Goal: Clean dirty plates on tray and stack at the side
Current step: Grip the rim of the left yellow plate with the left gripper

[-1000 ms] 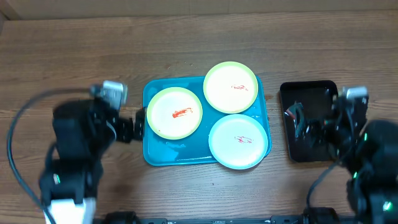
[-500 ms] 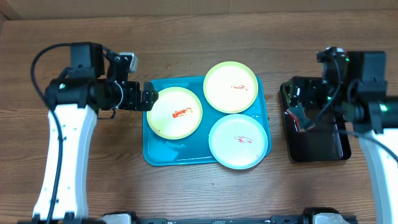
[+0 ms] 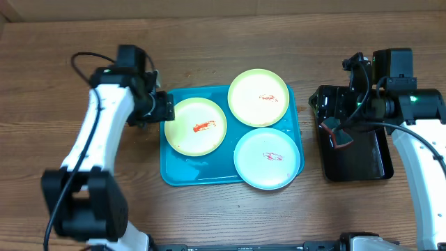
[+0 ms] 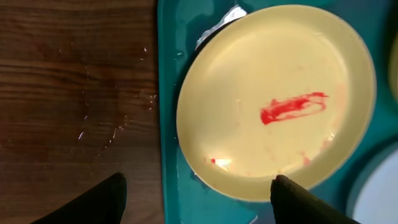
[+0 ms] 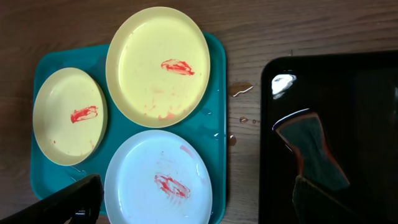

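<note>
The turquoise tray [image 3: 182, 173] holds three plates smeared with red sauce. A pale yellow plate [image 3: 196, 126] lies at its left, a second yellow plate [image 3: 258, 97] at the back, and a white mint-rimmed plate [image 3: 267, 158] at the front right. My left gripper [image 3: 162, 108] is open and empty above the tray's left rim. In the left wrist view its fingers [image 4: 198, 194] straddle the tray rim [image 4: 166, 124] and the near edge of the left yellow plate [image 4: 273, 99]. My right gripper [image 3: 331, 111] is open and empty, high over the black tray's left edge. The right wrist view [image 5: 199, 200] shows all three plates below.
A smaller black tray [image 3: 362, 164] stands right of the turquoise tray and holds a dark sponge with an orange edge [image 3: 338, 137], which also shows in the right wrist view [image 5: 311, 149]. Water drops [image 5: 239, 90] lie on the wood left of the turquoise tray [image 4: 99, 124] and between the trays.
Both arms have come down closer to the table. The left gripper came to the tray's left rim by the yellow plate. The right gripper came over the black tray. The plates have not moved.
</note>
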{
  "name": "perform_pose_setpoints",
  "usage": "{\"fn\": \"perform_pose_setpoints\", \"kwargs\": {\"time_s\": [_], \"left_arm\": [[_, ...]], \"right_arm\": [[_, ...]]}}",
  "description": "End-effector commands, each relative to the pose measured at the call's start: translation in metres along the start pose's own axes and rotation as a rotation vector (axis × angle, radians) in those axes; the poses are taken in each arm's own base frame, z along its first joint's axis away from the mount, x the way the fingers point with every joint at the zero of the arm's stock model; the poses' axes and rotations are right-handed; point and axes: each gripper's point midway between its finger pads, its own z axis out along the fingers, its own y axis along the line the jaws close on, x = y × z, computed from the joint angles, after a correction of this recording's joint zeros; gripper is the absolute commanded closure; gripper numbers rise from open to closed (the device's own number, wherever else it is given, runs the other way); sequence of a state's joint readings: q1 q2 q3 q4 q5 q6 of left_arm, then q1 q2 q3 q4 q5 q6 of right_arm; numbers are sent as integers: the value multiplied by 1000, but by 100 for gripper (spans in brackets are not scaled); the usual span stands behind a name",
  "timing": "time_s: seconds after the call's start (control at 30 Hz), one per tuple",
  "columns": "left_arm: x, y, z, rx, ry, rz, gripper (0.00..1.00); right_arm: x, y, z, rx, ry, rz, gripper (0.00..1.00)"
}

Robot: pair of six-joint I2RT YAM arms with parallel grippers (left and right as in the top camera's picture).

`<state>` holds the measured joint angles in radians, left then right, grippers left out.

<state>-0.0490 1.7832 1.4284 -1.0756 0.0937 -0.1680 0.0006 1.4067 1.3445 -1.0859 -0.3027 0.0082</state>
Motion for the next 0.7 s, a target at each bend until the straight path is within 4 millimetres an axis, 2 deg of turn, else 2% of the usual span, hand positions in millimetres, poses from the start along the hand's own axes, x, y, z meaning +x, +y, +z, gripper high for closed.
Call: {"fn": "perform_pose_setpoints", "kwargs": {"time_s": [0.0, 0.17, 0.3, 0.47, 0.57, 0.67], "left_arm": [[-8, 10, 19, -92, 10, -49, 26], [-9, 12, 47, -101, 58, -51, 40], [-10, 0, 65, -53, 78, 13, 44], [-4, -5, 82, -59, 120, 33, 51], [-1, -4, 90, -63, 143, 37, 66], [0, -4, 91, -64, 148, 37, 73]], "right_arm": [[-8, 1, -5, 10, -24, -3, 1], [-6, 1, -5, 10, -18, -2, 4], [-7, 1, -5, 10, -19, -2, 4], [-6, 1, -5, 10, -18, -2, 4], [-6, 1, -5, 11, -18, -2, 4], [-6, 1, -5, 11, -17, -1, 4]]}}
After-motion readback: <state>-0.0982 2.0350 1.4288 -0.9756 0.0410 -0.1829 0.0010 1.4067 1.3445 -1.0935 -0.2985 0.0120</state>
